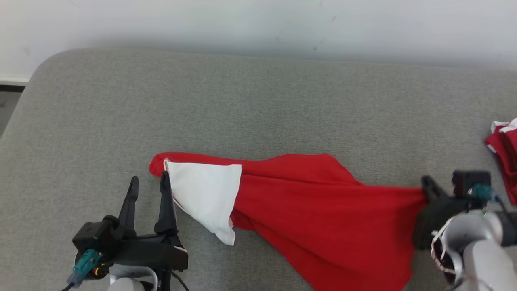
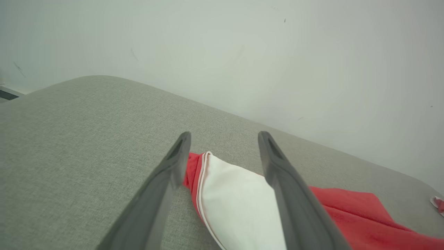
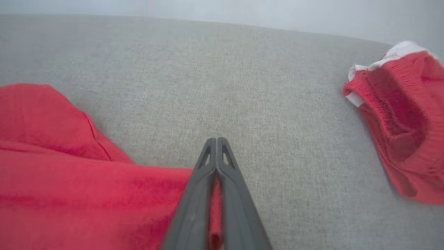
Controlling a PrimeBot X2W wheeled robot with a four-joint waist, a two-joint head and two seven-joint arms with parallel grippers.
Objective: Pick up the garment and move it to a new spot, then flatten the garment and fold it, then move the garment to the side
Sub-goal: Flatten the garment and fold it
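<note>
The garment (image 1: 315, 210), red with a white sleeve (image 1: 204, 194), lies stretched across the grey padded surface (image 1: 258, 101). My left gripper (image 1: 148, 184) is open at the garment's left end, its fingers (image 2: 277, 166) astride the white sleeve (image 2: 239, 205) and red corner (image 2: 192, 172). At the garment's right end my right gripper (image 1: 426, 188) is shut on a pinch of the red cloth (image 3: 215, 211), which shows between the closed fingers (image 3: 216, 149). The rest of the garment (image 3: 69, 173) spreads to the left in the right wrist view.
A second red and white cloth (image 1: 505, 157) lies bunched at the right edge of the surface, also the red knit heap (image 3: 402, 121) in the right wrist view. A pale wall (image 1: 258, 24) runs behind the surface, whose left corner (image 1: 44, 64) is rounded.
</note>
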